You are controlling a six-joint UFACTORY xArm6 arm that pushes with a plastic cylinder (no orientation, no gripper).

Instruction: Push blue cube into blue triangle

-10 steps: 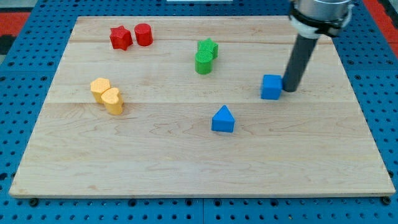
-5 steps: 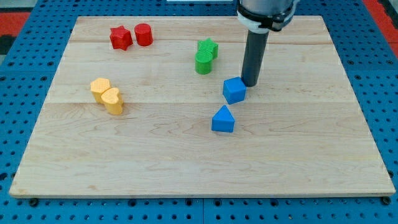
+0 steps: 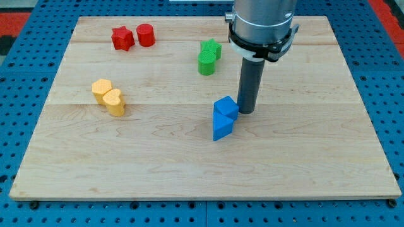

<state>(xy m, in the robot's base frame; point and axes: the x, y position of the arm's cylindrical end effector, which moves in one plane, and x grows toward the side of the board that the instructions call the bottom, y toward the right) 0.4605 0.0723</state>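
Observation:
The blue cube (image 3: pixel 226 108) sits near the middle of the wooden board (image 3: pixel 303 157). It touches the blue triangle (image 3: pixel 221 128), which lies just below it in the view. My tip (image 3: pixel 245 112) stands right beside the cube, on its right side, touching or nearly touching it. The dark rod rises from there to the arm's grey end near the view's top.
Two red blocks (image 3: pixel 132 36) sit at the top left. Two green blocks (image 3: pixel 208 57) sit at the top centre, left of the rod. Two yellow blocks (image 3: pixel 108 96) sit at the left.
My tip moved left and down the view, pushing the blue cube from the right side onto the blue triangle. The triangle shifted slightly down and left.

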